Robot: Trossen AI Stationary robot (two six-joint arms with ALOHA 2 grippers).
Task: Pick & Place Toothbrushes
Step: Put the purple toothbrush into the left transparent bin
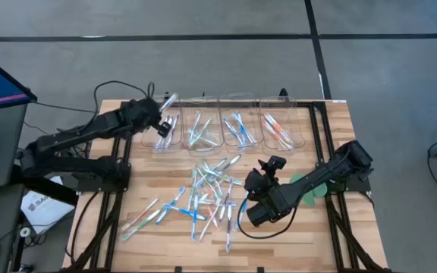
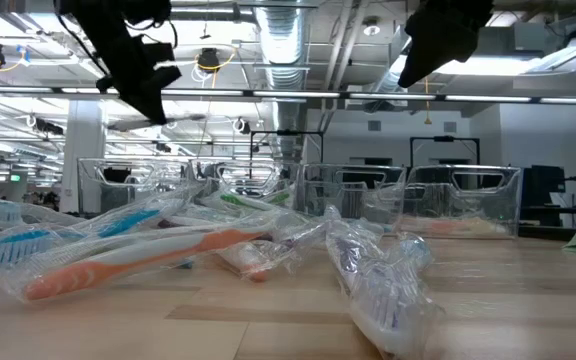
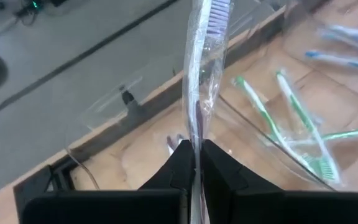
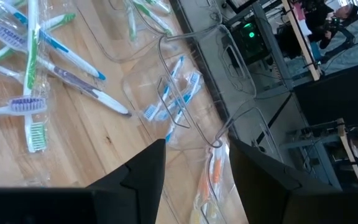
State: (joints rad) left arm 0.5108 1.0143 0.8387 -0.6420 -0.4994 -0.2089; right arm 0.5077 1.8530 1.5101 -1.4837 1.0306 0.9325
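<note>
Toothbrushes (image 1: 203,199) lie scattered in wrappers on the wooden table (image 1: 340,235), below the row of four clear bins (image 1: 230,129). High view: the left gripper (image 1: 163,114) hangs over the leftmost bin (image 1: 165,133), pinched on a purple toothbrush (image 1: 168,101) whose long axis runs straight out beyond the fingertips, so the release should drop it into that bin. The right gripper (image 1: 255,182) waits just right of the pile, beside a green disc (image 1: 313,189).

Low view: wrapped brushes, one orange (image 2: 138,262), lie before the bins.

Left wrist view: both fingers (image 3: 180,165) clamp the purple brush's handle, bristles away, above the bin.

Right wrist view: fingers (image 4: 145,171) parted, holding nothing.
</note>
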